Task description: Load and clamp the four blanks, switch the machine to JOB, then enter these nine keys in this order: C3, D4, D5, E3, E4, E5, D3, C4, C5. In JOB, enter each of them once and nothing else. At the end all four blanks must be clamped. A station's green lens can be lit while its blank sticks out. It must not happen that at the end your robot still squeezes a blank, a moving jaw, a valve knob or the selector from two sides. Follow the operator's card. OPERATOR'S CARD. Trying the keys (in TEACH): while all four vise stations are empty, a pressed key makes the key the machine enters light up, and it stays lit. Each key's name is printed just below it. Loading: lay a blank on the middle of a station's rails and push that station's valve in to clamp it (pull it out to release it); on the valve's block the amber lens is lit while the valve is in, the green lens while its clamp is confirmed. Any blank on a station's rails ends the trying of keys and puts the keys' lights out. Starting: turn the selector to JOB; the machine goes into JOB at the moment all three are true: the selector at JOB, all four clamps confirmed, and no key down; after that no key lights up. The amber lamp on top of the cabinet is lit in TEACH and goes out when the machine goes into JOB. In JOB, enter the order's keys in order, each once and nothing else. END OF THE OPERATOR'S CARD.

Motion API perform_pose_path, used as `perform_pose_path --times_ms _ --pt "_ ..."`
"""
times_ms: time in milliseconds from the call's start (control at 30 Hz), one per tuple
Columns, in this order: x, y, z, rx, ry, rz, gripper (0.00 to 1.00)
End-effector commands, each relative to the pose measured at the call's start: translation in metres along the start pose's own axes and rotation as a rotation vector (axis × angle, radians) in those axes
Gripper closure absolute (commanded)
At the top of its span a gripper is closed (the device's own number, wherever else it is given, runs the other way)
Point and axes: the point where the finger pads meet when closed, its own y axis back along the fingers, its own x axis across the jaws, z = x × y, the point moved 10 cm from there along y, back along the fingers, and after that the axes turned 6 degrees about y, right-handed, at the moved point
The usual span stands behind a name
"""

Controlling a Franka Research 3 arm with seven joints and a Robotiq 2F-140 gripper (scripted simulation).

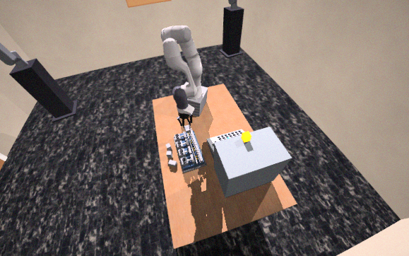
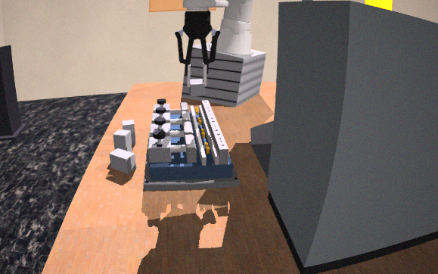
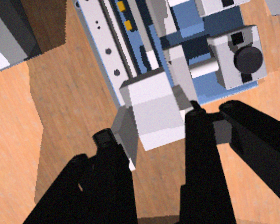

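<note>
My gripper (image 1: pixel 186 124) (image 2: pixel 197 80) (image 3: pixel 154 109) is shut on a white blank (image 1: pixel 187 128) (image 2: pixel 197 89) (image 3: pixel 158 110) and holds it in the air above the far end of the vise rig (image 2: pixel 191 172). Three other blanks stand in a row left of the rig: the far blank (image 1: pixel 168 146) (image 2: pixel 128 129), the middle blank (image 1: pixel 169 154) (image 2: pixel 122 139) and the near blank (image 1: pixel 172 163) (image 2: pixel 122 160). No blank is visible on the rig's rails. The key panel (image 1: pixel 236 132) shows a small cyan spot; key names are unreadable. The amber lamp (image 1: pixel 246 136) (image 2: pixel 378 4) is bright yellow. The selector is not visible.
The large grey cabinet (image 1: pixel 256 155) (image 2: pixel 312 113) stands right of the rig and hides most of the panel in the exterior view. Black valve knobs line the rig's left side; one knob (image 3: pixel 248 59) is near the right finger. The arm's base stands behind the rig.
</note>
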Motion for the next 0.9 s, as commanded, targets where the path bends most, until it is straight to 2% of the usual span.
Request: perform_pose_path --times_ms 0,867 --pt "0.001 -0.005 -0.004 0.012 -0.022 0.009 1.00" --pt "0.001 -0.034 -0.004 0.012 -0.022 0.009 1.00"
